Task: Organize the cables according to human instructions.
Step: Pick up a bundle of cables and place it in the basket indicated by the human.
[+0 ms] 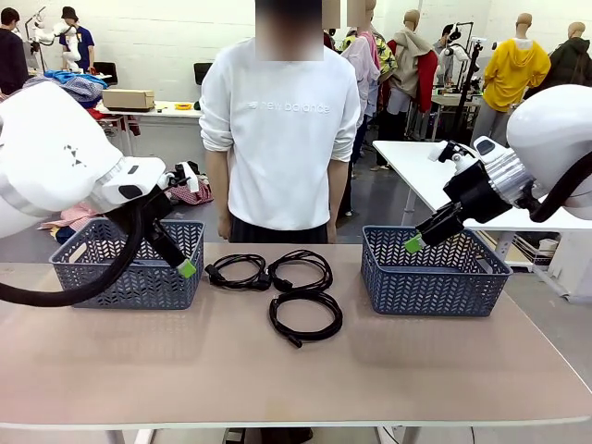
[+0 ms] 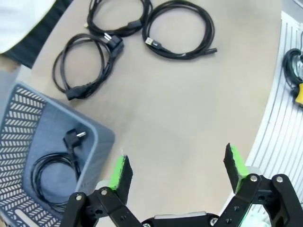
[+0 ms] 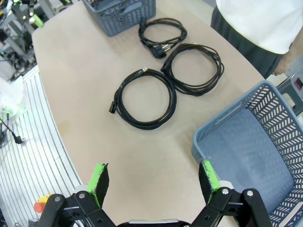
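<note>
My left gripper (image 2: 177, 161) and right gripper (image 3: 154, 169) hang wide open and empty, well short of three coiled cables (image 1: 268, 277) on the table (image 1: 277, 379) between two baskets (image 1: 435, 282), a fourth cable (image 2: 72, 139) inside the left basket (image 1: 129, 282).

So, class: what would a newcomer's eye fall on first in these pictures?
Three coiled cables lie mid-table between the left basket and the right basket; a fourth cable already lies in the left one. The left gripper and right gripper hover open by the baskets, facing a person at the far side.
</note>
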`<state>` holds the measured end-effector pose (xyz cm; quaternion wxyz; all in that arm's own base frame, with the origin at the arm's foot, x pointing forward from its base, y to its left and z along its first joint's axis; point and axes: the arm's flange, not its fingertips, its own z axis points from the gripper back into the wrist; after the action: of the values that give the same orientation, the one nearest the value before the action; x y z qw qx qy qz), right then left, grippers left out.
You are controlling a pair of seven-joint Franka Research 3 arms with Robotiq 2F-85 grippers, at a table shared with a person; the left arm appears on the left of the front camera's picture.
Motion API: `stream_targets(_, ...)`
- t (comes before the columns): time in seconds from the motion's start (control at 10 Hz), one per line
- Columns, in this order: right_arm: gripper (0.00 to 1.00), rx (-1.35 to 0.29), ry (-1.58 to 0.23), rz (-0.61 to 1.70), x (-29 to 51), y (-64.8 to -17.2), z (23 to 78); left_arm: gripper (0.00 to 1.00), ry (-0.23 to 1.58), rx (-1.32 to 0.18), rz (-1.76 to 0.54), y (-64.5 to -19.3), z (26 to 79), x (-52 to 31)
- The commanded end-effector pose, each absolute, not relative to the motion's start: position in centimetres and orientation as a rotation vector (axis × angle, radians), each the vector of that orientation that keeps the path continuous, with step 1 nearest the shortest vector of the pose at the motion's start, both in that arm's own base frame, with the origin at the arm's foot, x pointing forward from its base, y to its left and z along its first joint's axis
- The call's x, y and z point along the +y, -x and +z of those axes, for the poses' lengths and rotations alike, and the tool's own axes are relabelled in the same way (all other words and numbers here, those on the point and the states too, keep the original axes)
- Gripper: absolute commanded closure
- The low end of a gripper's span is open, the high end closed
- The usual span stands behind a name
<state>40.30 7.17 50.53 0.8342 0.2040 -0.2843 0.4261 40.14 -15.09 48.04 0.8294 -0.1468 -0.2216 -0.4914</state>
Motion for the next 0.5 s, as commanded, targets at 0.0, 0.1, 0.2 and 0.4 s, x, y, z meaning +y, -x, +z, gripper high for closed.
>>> stream_targets(0.0,0.00,-0.623,-0.457,0.913,7.1,-40.5,50.6,0.00,0.327,-0.485,-1.057,-39.4,47.0,-15.0)
stream_targets(0.1,0.00,-0.623,-0.457,0.913,7.1,-40.5,50.6,0.00,0.312,-0.470,-1.043,-40.1,48.0,-15.1)
stream_targets(0.2,0.00,-0.623,-0.457,0.913,7.1,-40.5,50.6,0.00,0.312,-0.470,-1.043,-40.1,48.0,-15.1)
stream_targets(0.4,0.00,-0.623,-0.457,0.913,7.1,-40.5,50.6,0.00,0.312,-0.470,-1.043,-40.1,48.0,-15.1)
